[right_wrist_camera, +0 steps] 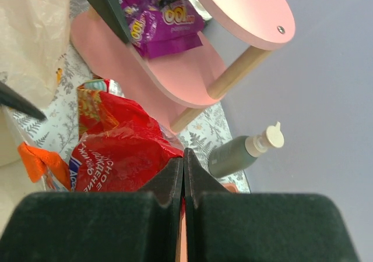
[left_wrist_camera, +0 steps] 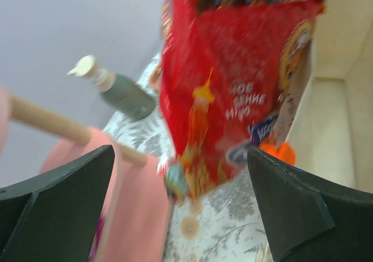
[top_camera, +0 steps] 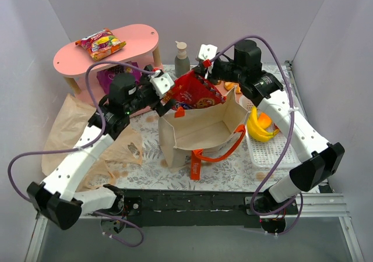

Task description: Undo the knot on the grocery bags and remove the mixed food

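On the floral-covered bench (top_camera: 157, 169) the cream canvas tote with orange handles (top_camera: 198, 128) is standing open, and the shiny red snack packet (top_camera: 195, 93) is hanging just above its far rim. My right fingers (right_wrist_camera: 166, 183) are pinching its top edge closed, while my left fingers (left_wrist_camera: 64, 204) are gaping wide facing it, gripping nothing. I am judging that thin pinch risky: the slick foil could slip out and drop into the tote.

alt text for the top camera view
The right gripper pinches a shiny red snack packet at the far rim of the cream canvas tote with orange handles; the left gripper, jaws open, flanks the packet. A pink two-tier shelf stands behind.
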Tool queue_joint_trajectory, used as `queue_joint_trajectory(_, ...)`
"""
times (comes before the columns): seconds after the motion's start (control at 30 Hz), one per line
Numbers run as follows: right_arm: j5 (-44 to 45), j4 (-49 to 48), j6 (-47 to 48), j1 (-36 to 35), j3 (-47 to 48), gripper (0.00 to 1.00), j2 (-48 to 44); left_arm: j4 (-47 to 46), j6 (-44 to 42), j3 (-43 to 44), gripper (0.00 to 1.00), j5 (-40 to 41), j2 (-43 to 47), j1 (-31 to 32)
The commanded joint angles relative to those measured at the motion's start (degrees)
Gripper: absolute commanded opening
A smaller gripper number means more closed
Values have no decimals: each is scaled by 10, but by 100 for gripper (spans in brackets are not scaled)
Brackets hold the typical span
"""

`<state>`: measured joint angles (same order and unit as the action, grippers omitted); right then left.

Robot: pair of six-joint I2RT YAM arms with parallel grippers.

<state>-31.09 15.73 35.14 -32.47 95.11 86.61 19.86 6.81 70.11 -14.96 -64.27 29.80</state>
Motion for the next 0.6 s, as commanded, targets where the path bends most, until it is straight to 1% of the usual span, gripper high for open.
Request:
queue_joint_trajectory(0.0,-48,-80,3,-1,64,1,-6,23,0,59,97,-123,-61,2)
queue_joint_trajectory(0.1,-46,-89,-4,-1,58,1,-6,56,-8,86,93,-159,-107,2)
queue_joint_trajectory(0.17,-42,-96,-4,-1,50,1,-11,83,-15,95,89,-180,-124,2)
queue_joint_trajectory(0.2,-37,-104,-3,-1,44,1,-13,90,-23,96,84,-186,-129,2)
queue_joint_trajectory(0.23,-36,-110,-3,-1,32,1,-18,102,-26,96,75,-191,-132,2)
queue_joint_trajectory(0.33,-28,-127,-14,-1,17,1,-18,126,-28,100,59,-205,-149,2)
queue_joint_trajectory(0.37,-27,-129,-16,-1,15,1,-18,133,-29,103,46,-205,-154,2)
queue_joint_trajectory(0.43,-27,-132,-19,-1,11,1,-17,148,-25,117,35,-196,-169,2)
queue_joint_trajectory(0.47,-27,-133,-20,0,8,1,-17,152,-20,122,28,-192,-173,2)
queue_joint_trajectory(0.57,-24,-134,-22,-1,1,1,-21,146,4,140,17,-181,-180,1)
